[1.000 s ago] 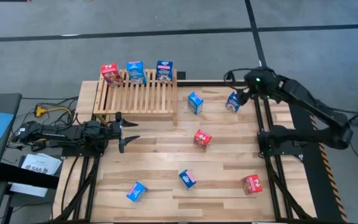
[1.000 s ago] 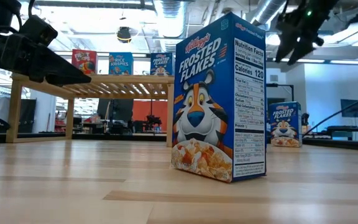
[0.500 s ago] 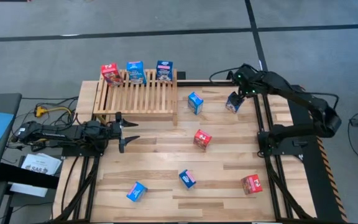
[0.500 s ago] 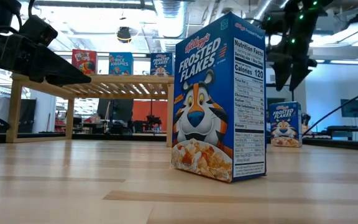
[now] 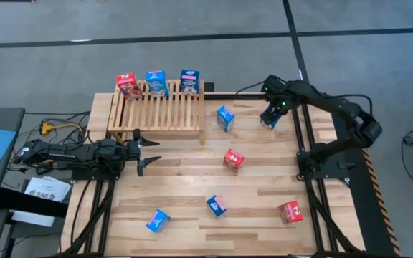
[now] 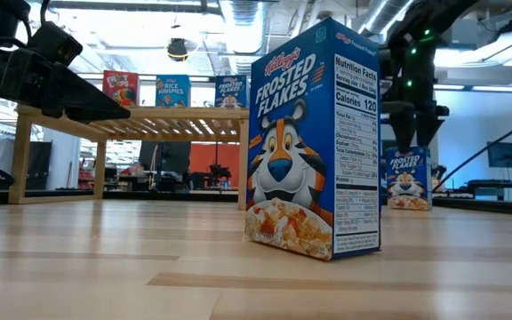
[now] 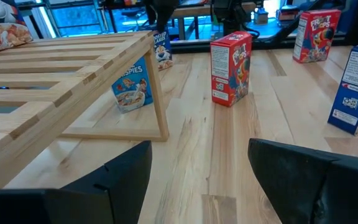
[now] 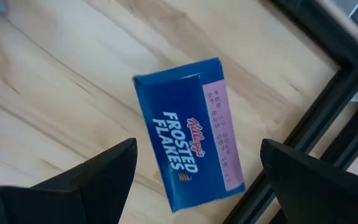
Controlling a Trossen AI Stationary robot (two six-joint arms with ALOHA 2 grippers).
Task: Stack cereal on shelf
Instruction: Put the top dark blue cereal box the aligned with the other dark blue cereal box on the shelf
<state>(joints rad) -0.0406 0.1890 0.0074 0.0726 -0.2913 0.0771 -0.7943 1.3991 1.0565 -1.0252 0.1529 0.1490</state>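
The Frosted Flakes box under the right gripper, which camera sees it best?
The right wrist view: the Frosted Flakes box is in the middle of it, top readable. The high view shows it mostly hidden by the right gripper; the low view shows it small, far back.

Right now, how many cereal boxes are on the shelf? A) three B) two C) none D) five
A: one red and two blue cereal boxes stand in a row along the far edge of the shelf; the rest sit on the tabletop.

The high view looks straight down on the light-wood plank table (image 5: 192, 193); the low view sits at tabletop level, apparently near its front edge. Both share the slatted light-wood shelf (image 5: 165, 107) (image 6: 132, 120).
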